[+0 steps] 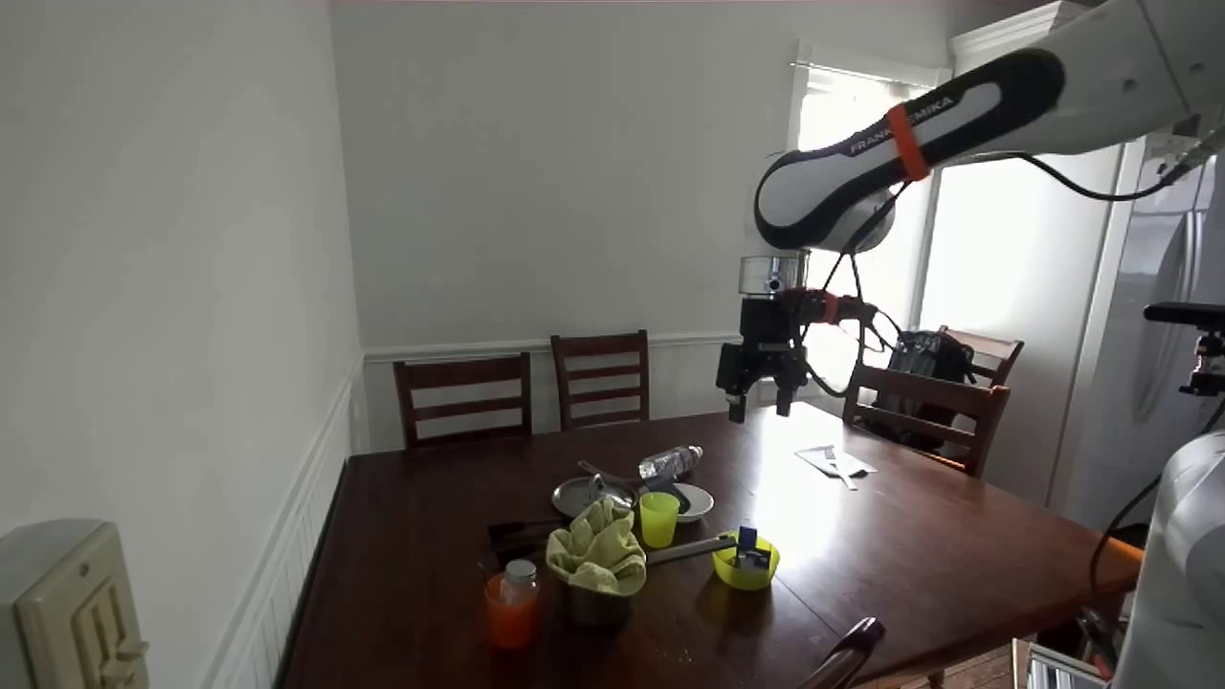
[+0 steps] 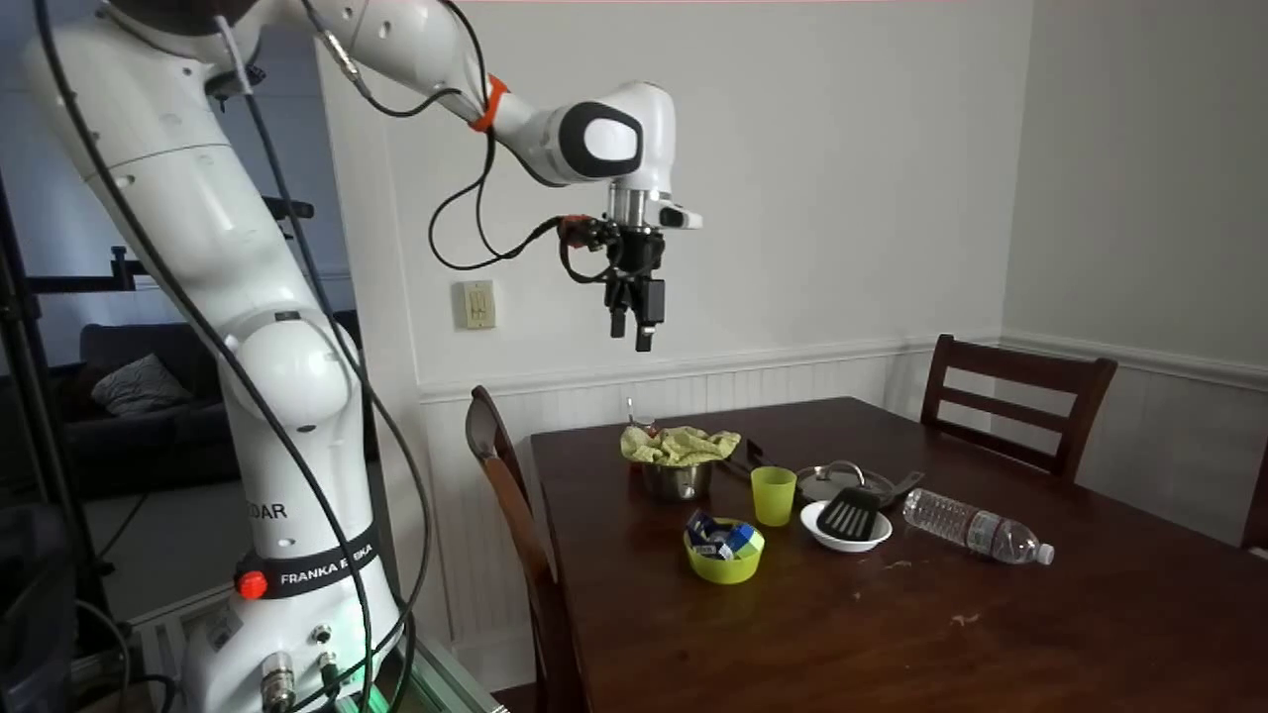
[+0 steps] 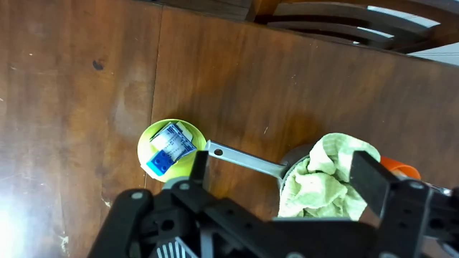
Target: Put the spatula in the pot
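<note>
The black slotted spatula (image 2: 849, 515) rests with its blade on a small white bowl (image 2: 854, 545); it also shows dark in an exterior view (image 1: 670, 492), its handle mostly hidden. In the wrist view a slotted piece that looks like its blade (image 3: 174, 250) shows among the gripper's links. The metal pot (image 2: 677, 482) stands upright with a crumpled green cloth (image 2: 682, 447) filling its top; in the wrist view its long handle (image 3: 247, 159) points left. My gripper (image 1: 761, 411) is open and empty, fingers down, high above the table; it also shows in an exterior view (image 2: 632, 335).
A yellow cup (image 2: 773, 495) stands between pot and white bowl. A yellow-green bowl (image 2: 723, 567) with packets sits by the pot's handle end. A metal lid (image 2: 842, 482) and a water bottle (image 2: 976, 525) lie near the spatula. An orange cup (image 1: 510, 612) with a jar stands beside the pot.
</note>
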`<state>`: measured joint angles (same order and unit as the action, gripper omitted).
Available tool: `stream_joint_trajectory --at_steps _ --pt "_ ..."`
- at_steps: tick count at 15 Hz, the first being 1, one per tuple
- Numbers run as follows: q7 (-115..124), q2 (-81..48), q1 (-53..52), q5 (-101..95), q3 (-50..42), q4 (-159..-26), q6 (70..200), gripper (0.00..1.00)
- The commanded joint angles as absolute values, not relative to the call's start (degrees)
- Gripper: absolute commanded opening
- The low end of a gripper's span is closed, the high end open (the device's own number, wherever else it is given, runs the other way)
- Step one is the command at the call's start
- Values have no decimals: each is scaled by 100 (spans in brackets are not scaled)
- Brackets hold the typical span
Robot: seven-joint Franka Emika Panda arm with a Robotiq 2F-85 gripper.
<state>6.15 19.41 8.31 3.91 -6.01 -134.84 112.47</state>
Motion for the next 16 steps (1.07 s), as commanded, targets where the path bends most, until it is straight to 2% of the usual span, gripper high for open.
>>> stream_joint_trajectory --at_steps 1,5,6,12,16 --pt "-251 755 947 842 -1227 -12418 10913 100" --pt "-844 -451 1254 666 -1555 -11066 10364 100" --pt "-638 184 1204 610 -1434 -11873 10819 100" --pt "-820 -53 1302 853 -1467 -11650 10883 100" --pt "-2734 -503 1615 1364 -1688 -11126 11082 100"
